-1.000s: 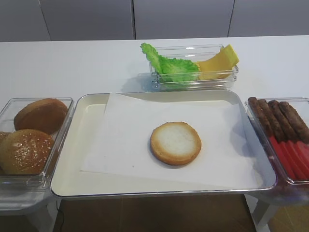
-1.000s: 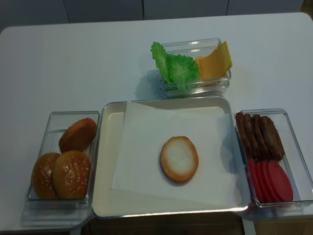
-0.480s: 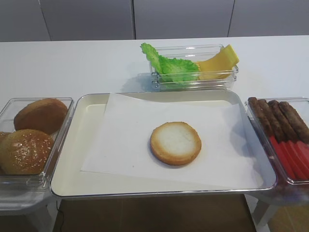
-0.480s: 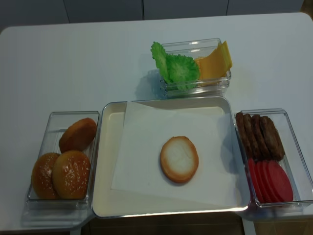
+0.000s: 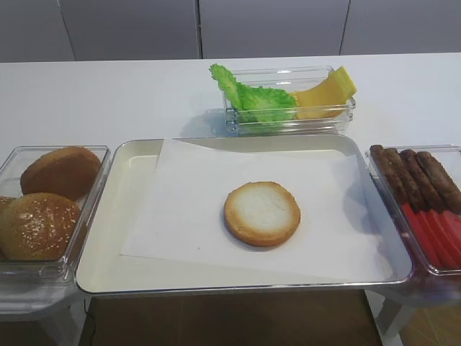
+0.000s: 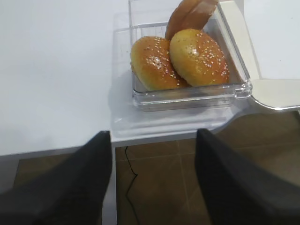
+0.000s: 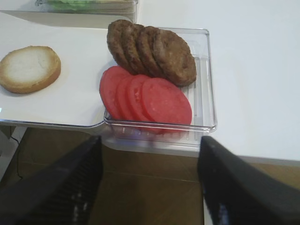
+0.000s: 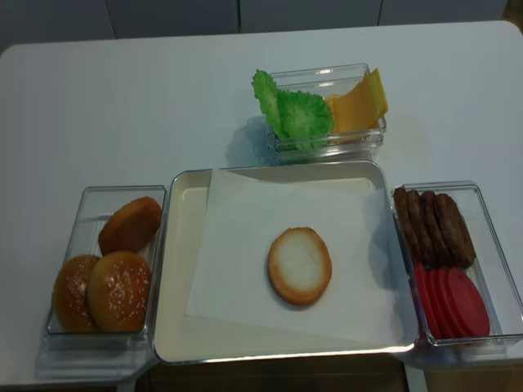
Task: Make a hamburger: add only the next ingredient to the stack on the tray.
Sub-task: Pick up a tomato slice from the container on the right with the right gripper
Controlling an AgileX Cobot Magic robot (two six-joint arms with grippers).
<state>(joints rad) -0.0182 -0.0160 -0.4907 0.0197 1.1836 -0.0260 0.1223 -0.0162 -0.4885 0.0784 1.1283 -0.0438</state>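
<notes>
With the right gripper (image 7: 149, 180) hanging jaws spread and empty short of the overlapped tomato slices (image 7: 146, 99) in the clear box (image 7: 205, 98) right of the tray (image 5: 97, 263), I'd worry it lifts two stuck together or nudges a patty (image 7: 152, 53).

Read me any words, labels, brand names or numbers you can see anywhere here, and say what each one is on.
None: no view shows any readable text.
The clear boxes, the tray and its white paper are unmarked.
The bun base, tomato slices, patties, sesame buns, lettuce and cheese carry no labels.
</notes>
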